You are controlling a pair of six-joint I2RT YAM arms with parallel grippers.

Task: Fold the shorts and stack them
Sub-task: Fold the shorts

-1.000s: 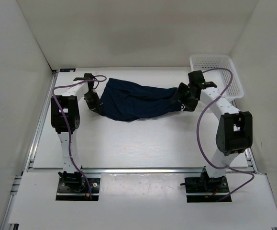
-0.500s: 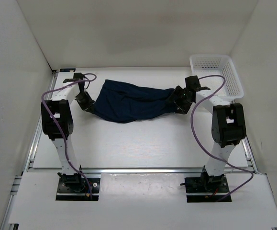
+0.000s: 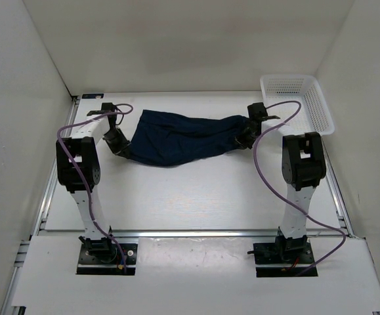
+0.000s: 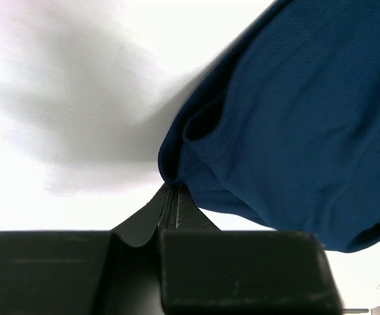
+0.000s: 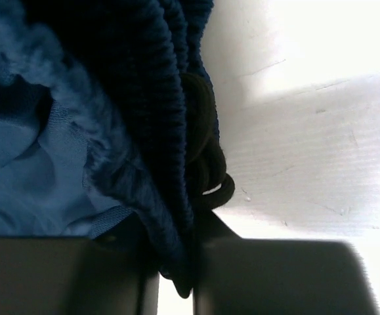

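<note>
The dark navy shorts [image 3: 180, 136] hang stretched between my two grippers over the far half of the table. My left gripper [image 3: 122, 149] is shut on a hem corner of the shorts [image 4: 275, 125]; its fingertips [image 4: 171, 197] pinch the fabric edge. My right gripper [image 3: 242, 138] is shut on the ribbed elastic waistband [image 5: 153, 118], which is bunched between its fingers [image 5: 176, 262]. A black drawstring loop [image 5: 206, 177] dangles beside the waistband.
A white mesh basket [image 3: 298, 102] stands at the far right corner, just behind my right arm. White walls enclose the table on three sides. Purple cables loop off both arms.
My right gripper went from open to shut on the waistband, and its arm drew in toward the table's middle. The left arm moved left early on, then held, stretching the shorts.
</note>
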